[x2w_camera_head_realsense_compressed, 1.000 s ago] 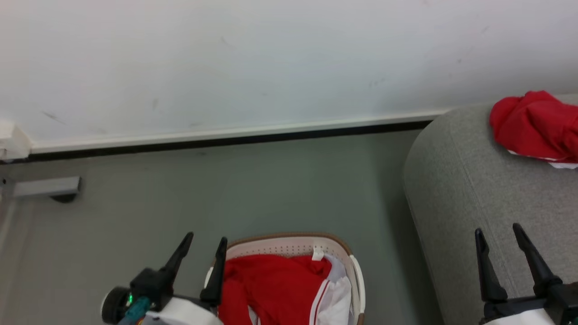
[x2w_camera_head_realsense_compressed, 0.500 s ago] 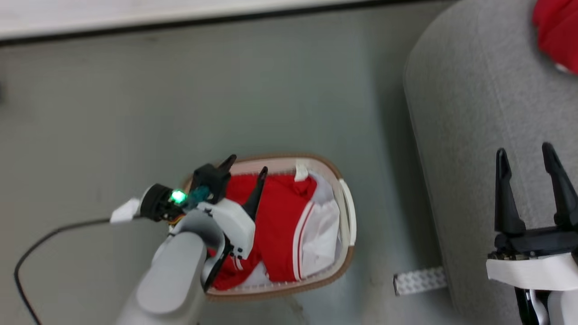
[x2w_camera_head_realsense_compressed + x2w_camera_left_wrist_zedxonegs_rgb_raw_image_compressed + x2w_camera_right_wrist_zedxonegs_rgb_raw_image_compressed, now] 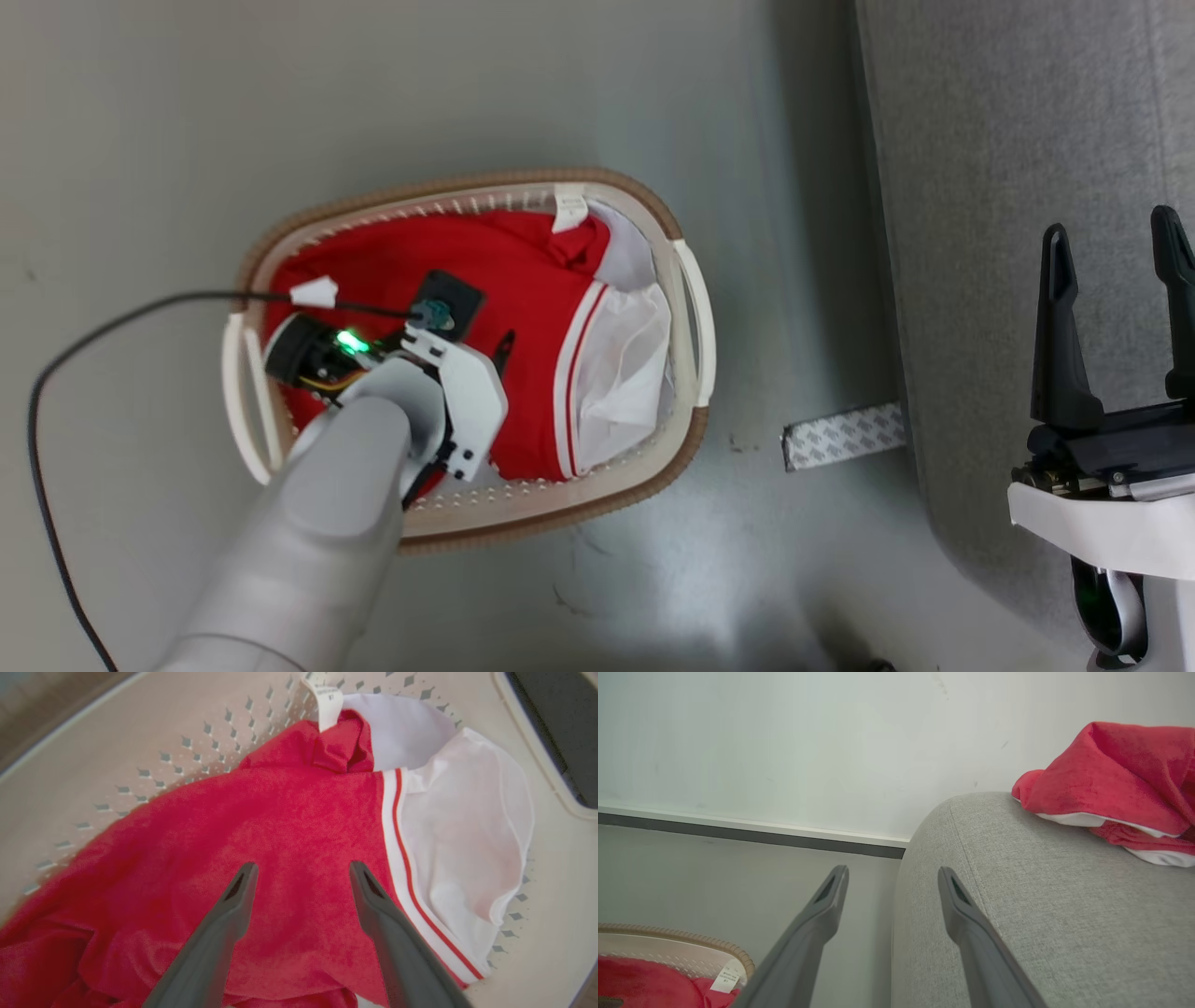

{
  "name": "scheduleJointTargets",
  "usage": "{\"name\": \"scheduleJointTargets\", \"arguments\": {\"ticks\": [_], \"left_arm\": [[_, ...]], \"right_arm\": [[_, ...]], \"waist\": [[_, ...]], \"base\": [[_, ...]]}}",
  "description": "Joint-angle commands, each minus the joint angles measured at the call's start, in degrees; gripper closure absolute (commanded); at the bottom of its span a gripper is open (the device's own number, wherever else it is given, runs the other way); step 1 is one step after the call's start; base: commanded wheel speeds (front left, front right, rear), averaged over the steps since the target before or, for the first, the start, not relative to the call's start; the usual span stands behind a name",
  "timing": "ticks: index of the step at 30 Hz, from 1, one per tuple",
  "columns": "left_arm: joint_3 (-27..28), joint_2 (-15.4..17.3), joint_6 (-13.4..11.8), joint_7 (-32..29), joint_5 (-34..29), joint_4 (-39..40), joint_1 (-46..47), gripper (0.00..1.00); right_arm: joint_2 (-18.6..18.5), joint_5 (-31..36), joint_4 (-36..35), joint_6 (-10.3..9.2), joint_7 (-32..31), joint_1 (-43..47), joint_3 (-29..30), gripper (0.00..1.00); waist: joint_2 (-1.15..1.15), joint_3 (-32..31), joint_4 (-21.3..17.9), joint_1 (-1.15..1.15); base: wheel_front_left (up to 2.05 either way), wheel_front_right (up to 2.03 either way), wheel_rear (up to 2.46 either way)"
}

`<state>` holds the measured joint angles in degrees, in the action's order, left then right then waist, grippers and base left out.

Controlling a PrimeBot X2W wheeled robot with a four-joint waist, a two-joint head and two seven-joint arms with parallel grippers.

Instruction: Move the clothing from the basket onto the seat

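The cream basket (image 3: 686, 308) with a brown rim stands on the floor, left of the grey seat (image 3: 1008, 187). The red clothing (image 3: 523, 271) with white stripe trim and white panels lies inside it. My left arm (image 3: 373, 439) reaches down into the basket. In the left wrist view my left gripper (image 3: 301, 868) hangs open just above the red clothing (image 3: 289, 821), with nothing between its fingers and the basket (image 3: 140, 742) wall behind. My right gripper (image 3: 1109, 222) stands open and empty over the seat's edge. Another red garment (image 3: 1111, 779) lies on the seat (image 3: 1017, 896).
A strip of patterned tape (image 3: 845, 435) lies on the grey floor between basket and seat. A black cable (image 3: 56, 392) loops over the floor left of the basket. In the right wrist view a white wall (image 3: 784, 742) with a dark baseboard runs behind the seat.
The head camera has tilted down towards the floor. My left arm has swung over the basket and lowered its open gripper towards the clothing. The right gripper stays open.
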<state>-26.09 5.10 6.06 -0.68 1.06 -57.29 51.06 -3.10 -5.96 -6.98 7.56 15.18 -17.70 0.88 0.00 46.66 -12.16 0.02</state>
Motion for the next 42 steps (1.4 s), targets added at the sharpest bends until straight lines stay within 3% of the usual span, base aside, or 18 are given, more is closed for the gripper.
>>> {"name": "scheduleJointTargets", "arguments": {"ticks": [1,10,15,16,17,25,42], "left_arm": [[-0.13,0.88,0.23,-0.41,-0.42,-0.75,1.37,0.00],[-4.14,3.86,0.71,-3.40,-3.54,-7.79,7.53,0.00],[-5.91,3.01,1.01,-2.87,-3.88,-10.31,8.73,0.01],[-6.37,2.67,1.10,-2.79,-4.00,-10.75,8.80,0.60],[-6.69,2.48,1.14,-2.27,-4.02,-11.08,8.90,1.00],[-6.83,1.55,1.39,1.51,-1.08,-12.70,8.00,1.00],[-7.63,-2.04,1.41,11.77,12.79,-5.96,-3.34,1.00]], "right_arm": [[0.24,-0.04,-0.52,-0.14,-0.05,-0.92,-0.06,0.00],[0.29,-2.61,-5.24,-0.14,-0.05,0.48,-1.27,0.00],[0.31,-2.96,-6.93,-0.14,-0.05,3.16,-0.21,0.00],[0.31,-3.00,-7.11,-0.14,-0.05,3.53,-0.04,0.00],[0.31,-3.22,-7.20,-0.14,-0.05,3.80,0.05,0.00],[0.29,-4.71,-5.33,-0.14,-0.05,1.89,-1.08,0.00],[0.20,-2.16,1.18,-0.14,-0.05,6.48,2.98,0.00]], "waist": [[0.00,3.21,-1.64,-0.02],[0.00,8.88,-4.41,-0.02],[0.00,9.90,-4.21,-0.02],[0.00,9.99,-4.20,-0.02],[0.00,10.07,-4.23,-0.02],[0.00,7.77,-4.41,-0.02],[0.00,-16.71,4.26,-0.02]], "base": [[0.00,0.00,0.00],[0.00,0.00,0.00],[0.00,0.00,0.00],[0.00,0.00,0.00],[0.00,0.00,0.00],[0.00,0.00,0.00],[0.00,0.00,0.00]]}}
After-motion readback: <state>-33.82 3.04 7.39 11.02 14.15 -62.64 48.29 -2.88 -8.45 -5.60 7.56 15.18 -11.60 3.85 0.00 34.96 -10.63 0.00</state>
